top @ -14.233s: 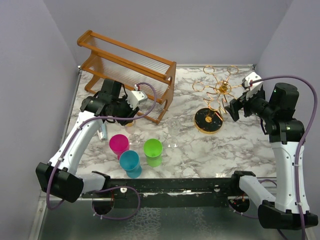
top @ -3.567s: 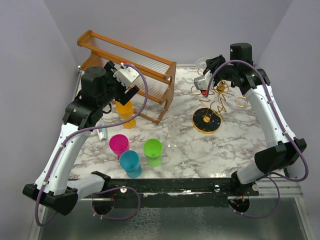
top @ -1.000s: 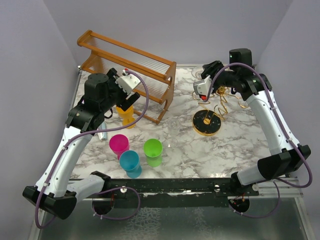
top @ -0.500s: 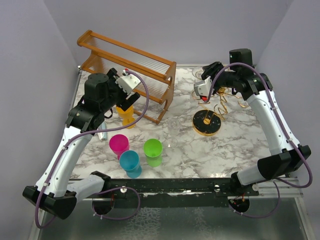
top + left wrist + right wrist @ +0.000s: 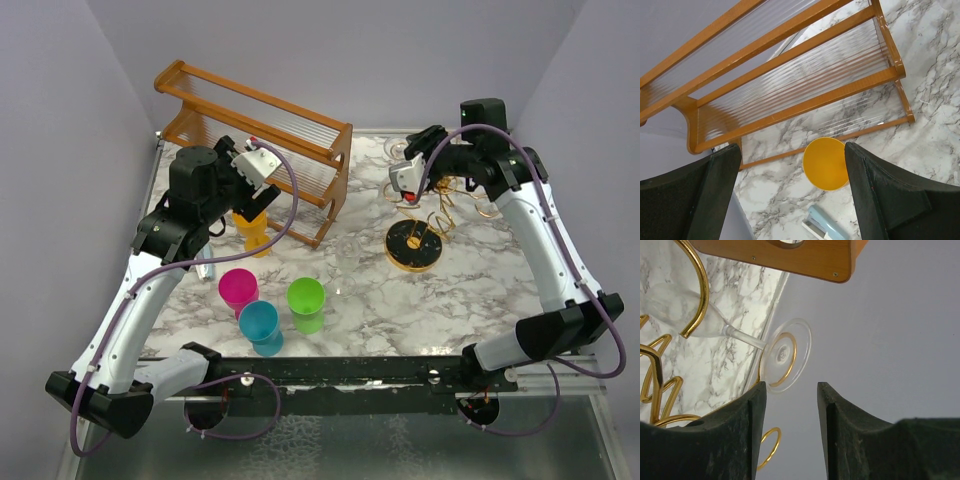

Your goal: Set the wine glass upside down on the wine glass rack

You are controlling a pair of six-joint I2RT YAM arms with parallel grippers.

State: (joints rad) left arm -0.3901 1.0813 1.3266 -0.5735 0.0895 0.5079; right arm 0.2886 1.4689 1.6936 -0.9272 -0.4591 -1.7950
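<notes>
Gold wire tree-shaped rack (image 5: 413,243) stands near the far edge of the marble counter (image 5: 400,300), close to the back wall (image 5: 330,60), open marble on its near side. The clear wine glass (image 5: 782,360) hangs tilted in the loops, foot against one gold ring, bowl behind another. The right claw (image 5: 789,392) is spread and empty just short of that foot. The left claw (image 5: 790,150) gapes above a yellow plastic cup (image 5: 826,164) beside the brown slatted wooden shelf (image 5: 805,107)

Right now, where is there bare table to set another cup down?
The widest bare marble is near right, bordered by the green cup, the wine glass rack and the table's right edge. Near left is crowded: pink cup, blue cup and green cup cluster there, with the orange cup behind them.
</notes>
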